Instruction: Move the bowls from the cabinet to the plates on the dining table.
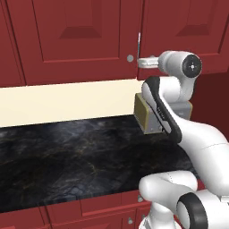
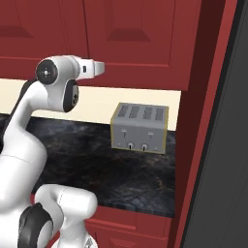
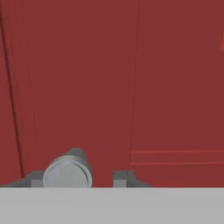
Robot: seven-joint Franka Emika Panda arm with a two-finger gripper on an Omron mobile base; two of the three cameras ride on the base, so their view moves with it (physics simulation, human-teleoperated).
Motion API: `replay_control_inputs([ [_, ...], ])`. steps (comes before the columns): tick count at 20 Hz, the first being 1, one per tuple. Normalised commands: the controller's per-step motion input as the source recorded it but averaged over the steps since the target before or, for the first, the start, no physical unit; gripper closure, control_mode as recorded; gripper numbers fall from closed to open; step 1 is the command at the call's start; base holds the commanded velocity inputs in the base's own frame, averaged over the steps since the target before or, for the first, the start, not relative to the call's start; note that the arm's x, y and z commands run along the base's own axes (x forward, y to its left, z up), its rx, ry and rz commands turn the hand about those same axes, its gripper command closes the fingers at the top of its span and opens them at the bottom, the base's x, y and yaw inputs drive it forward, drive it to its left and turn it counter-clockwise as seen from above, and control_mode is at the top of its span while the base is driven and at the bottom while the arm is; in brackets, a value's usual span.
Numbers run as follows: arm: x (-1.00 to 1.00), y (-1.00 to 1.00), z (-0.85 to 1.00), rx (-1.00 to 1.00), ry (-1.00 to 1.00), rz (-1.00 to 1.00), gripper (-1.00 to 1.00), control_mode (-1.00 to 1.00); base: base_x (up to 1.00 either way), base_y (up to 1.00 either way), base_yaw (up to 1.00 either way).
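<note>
Presently the step in hand is opening the cabinet (image 1: pixel 85 36); its doors are shut but for a crack at the right one, so the bowls cannot be located, though they are presumably behind those doors; no plates appear in these frames. The gripper (image 3: pixel 78 179) is raised to the lower edge of the doors, at the seam between them, and in the hand view its two finger tips (image 3: pixel 120 178) stand apart with the round silver knob (image 3: pixel 68 174) between them, nearer the left tip; whether either tip touches the knob cannot be told, and nothing is clamped. The next move, in my judgement, calls for a firm closure on that knob and a pull outward along the door's arc. Room: the black counter (image 1: pixel 67 156) below is bare on the left; a toaster (image 2: pixel 139 127) stands under the right door, near a red side panel (image 2: pixel 203 121), so clearance is tighter on that side.
</note>
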Motion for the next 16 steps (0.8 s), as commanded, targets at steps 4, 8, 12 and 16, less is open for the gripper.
replay_control_inputs([
  [4, -0.33, -0.79, 0.07, 0.00, 0.09, 0.00, 1.00, -1.00, 0.00, 0.00, 0.00],
  [8, -0.33, -0.90, 0.00, 0.03, 0.03, 0.00, 1.00, -1.00, 0.00, 0.00, 0.00],
  [12, -0.30, -0.85, -0.01, 0.09, -0.02, 0.00, 1.00, -1.00, 0.00, 0.00, 0.00],
  [16, -0.31, -0.94, 0.00, 0.08, 0.00, 0.00, 1.00, -1.00, 0.00, 0.00, 0.00],
])
